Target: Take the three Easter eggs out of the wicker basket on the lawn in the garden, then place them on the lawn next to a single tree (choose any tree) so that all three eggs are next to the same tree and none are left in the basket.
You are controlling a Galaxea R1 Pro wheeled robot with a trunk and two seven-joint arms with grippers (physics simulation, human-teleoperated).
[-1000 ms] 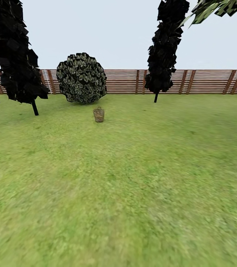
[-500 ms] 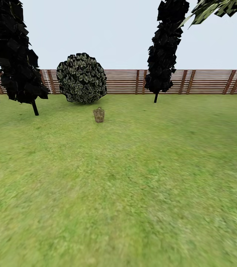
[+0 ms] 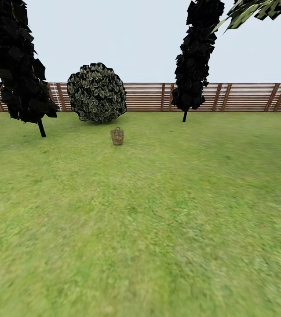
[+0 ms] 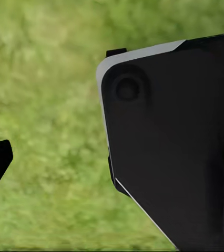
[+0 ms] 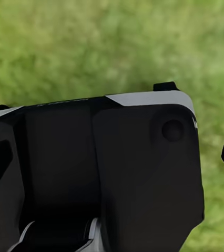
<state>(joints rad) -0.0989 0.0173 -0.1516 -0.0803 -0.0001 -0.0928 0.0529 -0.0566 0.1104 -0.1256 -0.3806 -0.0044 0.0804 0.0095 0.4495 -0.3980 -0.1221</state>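
Small tan woven wicker basket (image 3: 117,136) sitting on bright green lawn (image 3: 158,220) before round bush (image 3: 96,92), far ahead, both arms hanging over grass, gripper openings impossible to judge.

One wicker basket (image 3: 117,136) stands on the lawn (image 3: 158,220). One round bush (image 3: 96,92). Two dark cone-shaped trees (image 3: 17,66), one fence (image 3: 241,97)
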